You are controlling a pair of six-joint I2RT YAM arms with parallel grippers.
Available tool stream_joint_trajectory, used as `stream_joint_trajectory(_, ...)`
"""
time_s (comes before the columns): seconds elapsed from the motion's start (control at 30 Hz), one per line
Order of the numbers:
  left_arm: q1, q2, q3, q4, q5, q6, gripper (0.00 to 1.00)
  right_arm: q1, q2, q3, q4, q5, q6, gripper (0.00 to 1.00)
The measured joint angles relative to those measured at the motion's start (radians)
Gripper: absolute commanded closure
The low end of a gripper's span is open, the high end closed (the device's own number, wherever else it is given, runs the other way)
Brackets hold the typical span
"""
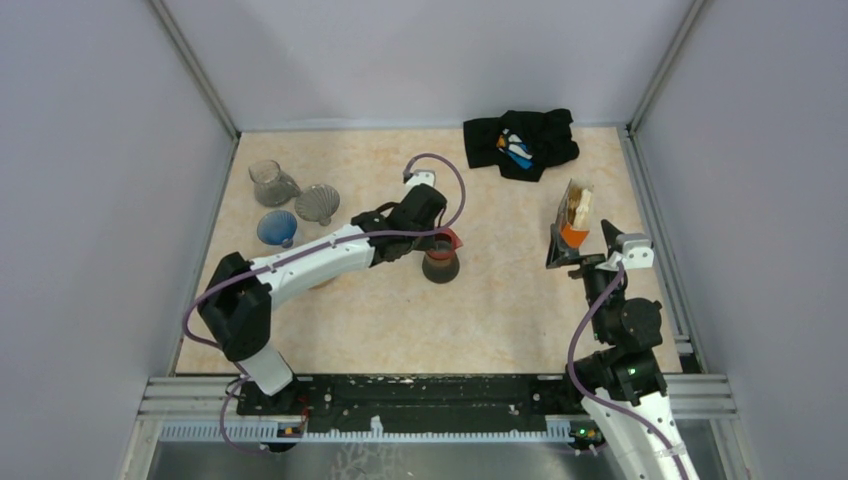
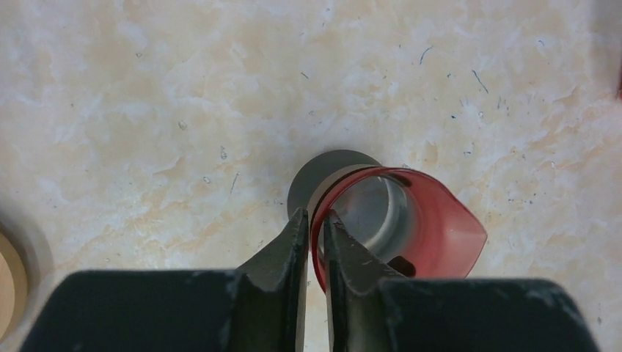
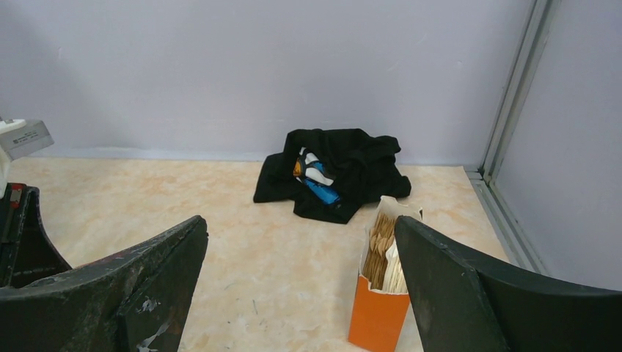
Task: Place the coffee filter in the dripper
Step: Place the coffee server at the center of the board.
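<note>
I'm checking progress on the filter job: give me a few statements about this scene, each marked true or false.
1. The left gripper straddles the rim of the dripper. True.
2. A filter already sits in the dripper. False: its inside is bare, and the filters are in the orange box.
3. The right gripper is open and holds nothing. True.
4. The black cloth is draped over the box. False: it lies apart from the box, farther back by the rear wall.
</note>
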State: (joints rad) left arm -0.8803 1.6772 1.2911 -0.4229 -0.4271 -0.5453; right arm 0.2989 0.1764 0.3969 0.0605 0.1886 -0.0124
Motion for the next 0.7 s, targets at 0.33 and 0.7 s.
stream_joint_trajectory(0.33, -0.001, -0.063, -0.010, 0.028, 0.011, -0.005, 0.50, 0.000, 0.000, 0.000, 0.000, 0.000, 0.000, 0.01)
stream_joint_trajectory(0.7, -0.001, -0.210, -0.086, 0.027, -0.050, -0.007, 0.20, 0.000, 0.000, -0.005, -0.001, -0.006, 0.000, 0.01)
